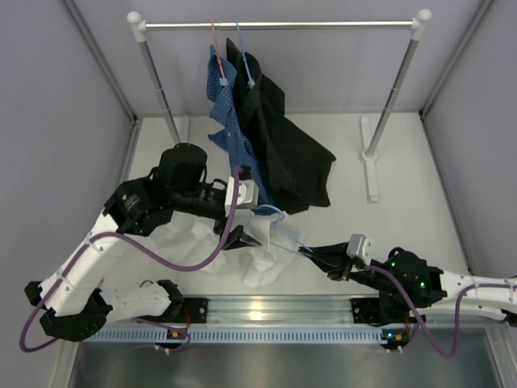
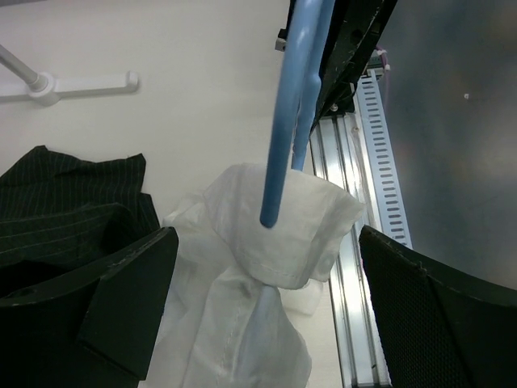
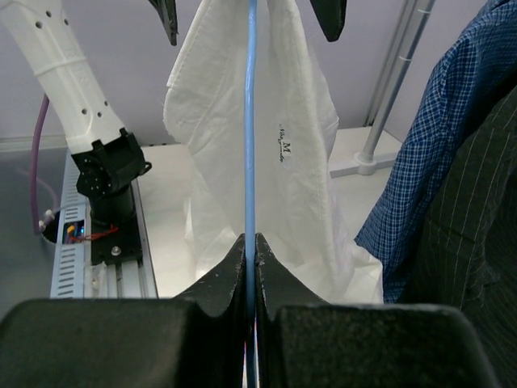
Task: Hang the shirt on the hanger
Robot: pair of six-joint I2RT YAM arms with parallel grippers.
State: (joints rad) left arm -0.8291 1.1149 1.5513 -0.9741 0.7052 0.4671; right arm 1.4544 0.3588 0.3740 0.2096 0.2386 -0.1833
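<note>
1. The left gripper (image 2: 266,242) reaches rightward over the shirt (image 1: 260,242), its fingers spread wide on either side of the cloth and holding nothing.
2. The shirt hangs bunched on one end of the hanger (image 1: 288,237), mid-table between the arms. Threading looks partly done. The next move is probably to pinch the fabric and draw it along the wire.
3. The right gripper (image 3: 250,263) stretches low to the left, clamped on the hanger wire.

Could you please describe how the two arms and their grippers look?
The left arm and right arm have white and black links, each with a looping purple cable. Green lights glow on the right one. The left gripper and right gripper are black and tapered.
</note>
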